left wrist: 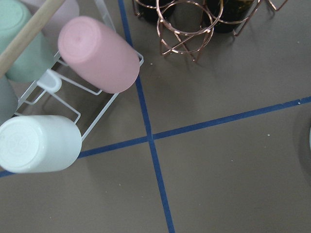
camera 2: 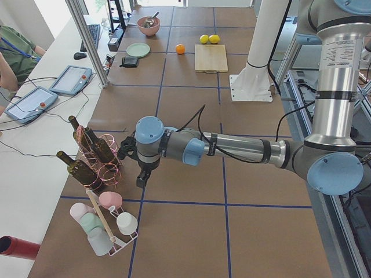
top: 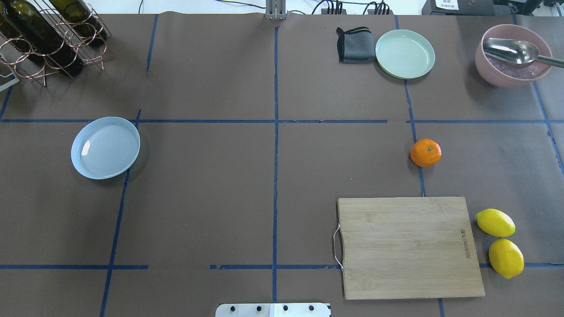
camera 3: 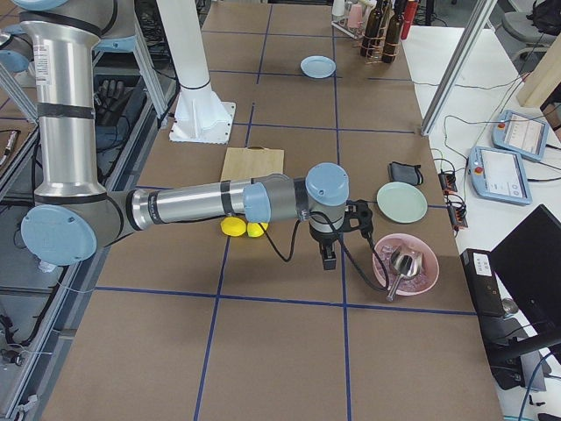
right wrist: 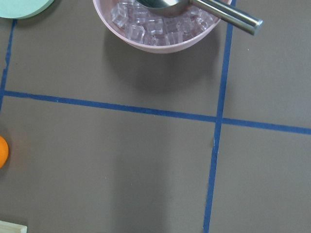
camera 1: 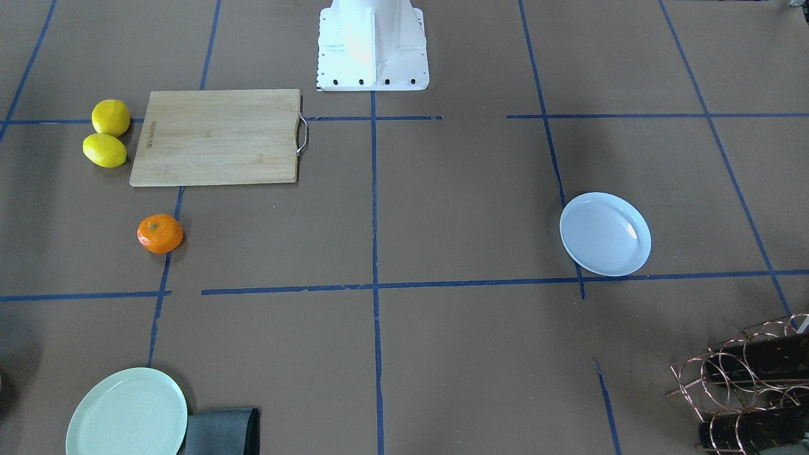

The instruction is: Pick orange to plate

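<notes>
The orange (top: 425, 152) rests on the brown table, on the robot's right side, beyond the cutting board; it also shows at the left edge of the right wrist view (right wrist: 2, 151). The pale bluish plate (top: 105, 147) lies empty far across on the robot's left side. My left gripper (camera 2: 141, 178) hangs beside the wine rack, out past the plate. My right gripper (camera 3: 328, 257) hangs next to the pink bowl, out past the orange. Both grippers show only in the side views, and both are open.
A wooden cutting board (top: 407, 246) lies near the base, with two lemons (top: 500, 237) beside it. A green plate (top: 405, 53), grey cloth (top: 354, 44) and pink bowl (top: 513, 61) of ice with a spoon stand at the far right. A wine rack (top: 48, 35) and cup rack (left wrist: 73, 92) stand left.
</notes>
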### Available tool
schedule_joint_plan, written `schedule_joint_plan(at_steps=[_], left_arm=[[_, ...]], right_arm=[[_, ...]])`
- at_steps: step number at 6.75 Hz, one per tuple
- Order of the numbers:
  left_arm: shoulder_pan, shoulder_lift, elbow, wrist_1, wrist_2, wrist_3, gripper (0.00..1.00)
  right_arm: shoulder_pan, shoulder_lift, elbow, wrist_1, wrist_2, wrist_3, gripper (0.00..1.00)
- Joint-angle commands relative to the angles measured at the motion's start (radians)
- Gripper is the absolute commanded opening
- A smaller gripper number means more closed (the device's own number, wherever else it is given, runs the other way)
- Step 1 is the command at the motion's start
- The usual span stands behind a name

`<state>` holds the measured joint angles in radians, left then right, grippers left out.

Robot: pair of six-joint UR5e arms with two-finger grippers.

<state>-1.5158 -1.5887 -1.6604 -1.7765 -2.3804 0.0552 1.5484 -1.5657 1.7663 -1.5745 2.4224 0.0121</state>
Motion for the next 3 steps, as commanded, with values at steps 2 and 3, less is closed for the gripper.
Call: schedule_joint_plan(at_steps=[2, 3], left_arm=[[0.203, -0.007, 0.034, -0.216, -0.039, -0.38, 1.0], [0.303, -0.002, 0.036, -0.354, 0.089, -0.62, 1.0]], right_arm=[[-0.033, 0.009, -0.004, 0.002, 0.001, 0.008, 1.0], [-0.033, 0.013, -0.001, 0.002, 0.013, 0.02, 1.0]])
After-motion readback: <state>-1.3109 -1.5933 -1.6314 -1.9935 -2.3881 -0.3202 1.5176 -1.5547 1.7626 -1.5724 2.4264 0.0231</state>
